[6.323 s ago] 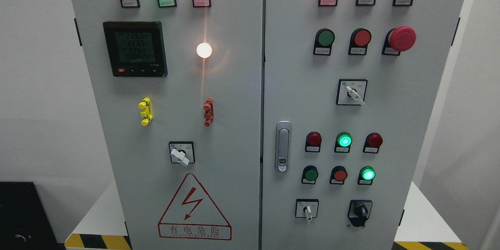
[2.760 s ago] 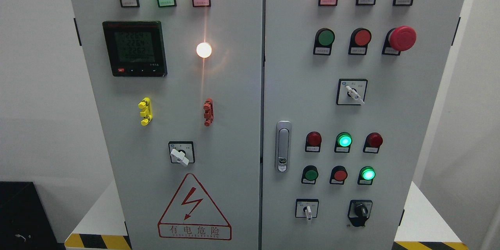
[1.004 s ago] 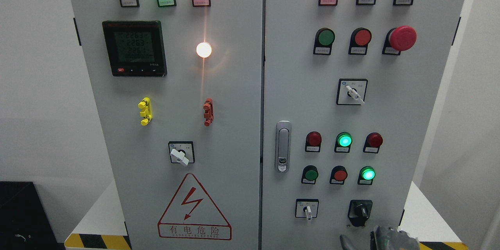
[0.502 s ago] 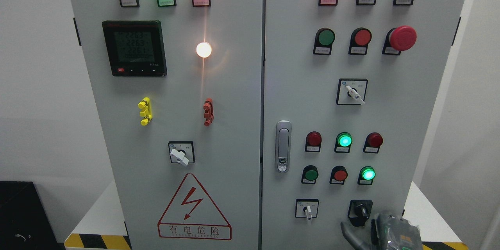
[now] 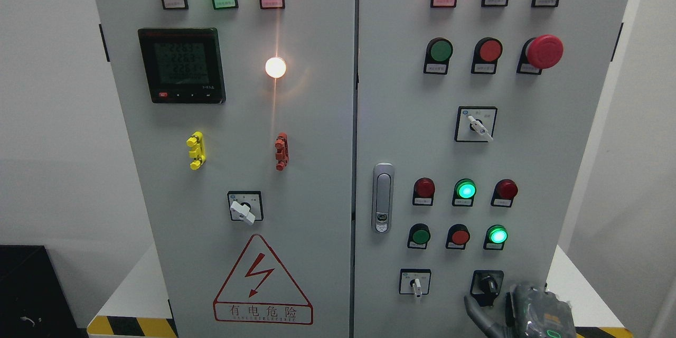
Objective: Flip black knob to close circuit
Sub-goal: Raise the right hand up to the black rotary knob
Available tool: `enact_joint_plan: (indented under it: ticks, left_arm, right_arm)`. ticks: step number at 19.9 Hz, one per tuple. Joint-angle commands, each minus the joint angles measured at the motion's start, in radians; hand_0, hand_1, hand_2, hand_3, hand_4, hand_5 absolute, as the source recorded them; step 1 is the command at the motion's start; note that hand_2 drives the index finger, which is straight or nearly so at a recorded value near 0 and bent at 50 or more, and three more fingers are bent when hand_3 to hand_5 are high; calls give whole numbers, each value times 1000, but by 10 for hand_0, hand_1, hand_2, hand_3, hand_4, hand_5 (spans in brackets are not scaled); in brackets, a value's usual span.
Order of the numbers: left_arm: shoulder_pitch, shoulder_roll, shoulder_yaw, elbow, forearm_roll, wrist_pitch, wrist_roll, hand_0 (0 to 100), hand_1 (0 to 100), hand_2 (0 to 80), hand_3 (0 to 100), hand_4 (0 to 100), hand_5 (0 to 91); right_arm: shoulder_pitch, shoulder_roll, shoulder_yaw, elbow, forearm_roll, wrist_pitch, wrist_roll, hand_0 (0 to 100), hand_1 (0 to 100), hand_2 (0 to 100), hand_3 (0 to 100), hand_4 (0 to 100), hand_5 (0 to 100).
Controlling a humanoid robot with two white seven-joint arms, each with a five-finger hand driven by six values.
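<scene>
The black knob (image 5: 487, 285) sits at the lower right of the grey cabinet's right door (image 5: 401, 116), its handle pointing roughly upright. My right hand (image 5: 501, 310) comes up from the bottom edge just below and right of the knob. Its dark thumb (image 5: 473, 310) curves up beneath the knob, apart from the grey palm (image 5: 536, 311). The fingers look spread and hold nothing. I cannot tell whether the thumb touches the knob. The left arm is out of the picture.
A white selector switch (image 5: 415, 283) is left of the knob, with unlit green (image 5: 497, 235), unlit red (image 5: 459, 236) and lit green (image 5: 420, 235) buttons above. A door latch (image 5: 383, 198) lies at the centre seam. The cabinet stands on a white base with hazard striping (image 5: 132, 326).
My right hand has entered from the bottom right and risen toward the black knob, its thumb now just under it. The panel lights and switches are unchanged.
</scene>
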Motion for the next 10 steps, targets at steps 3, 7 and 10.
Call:
enact_joint_plan:
  ticks: [3,7,10]
  left_arm:
    - [6,0,0,0,0,0,1,120,556,0,0,0,0]
    - [6,0,0,0,0,0,1,120,556,0,0,0,0]
    - [6,0,0,0,0,0,1,120,556,0,0,0,0]
  right_arm:
    - [-3,-1,-23,21,9,-2,-29,0,0,954,1000,956,957]
    - [-3,-3,-41,32,9,-2,-36,0,0,950,1000,957,954]
    - [-3,-3,-44,33,9,-3,-38,0,0,950,1000,957,953]
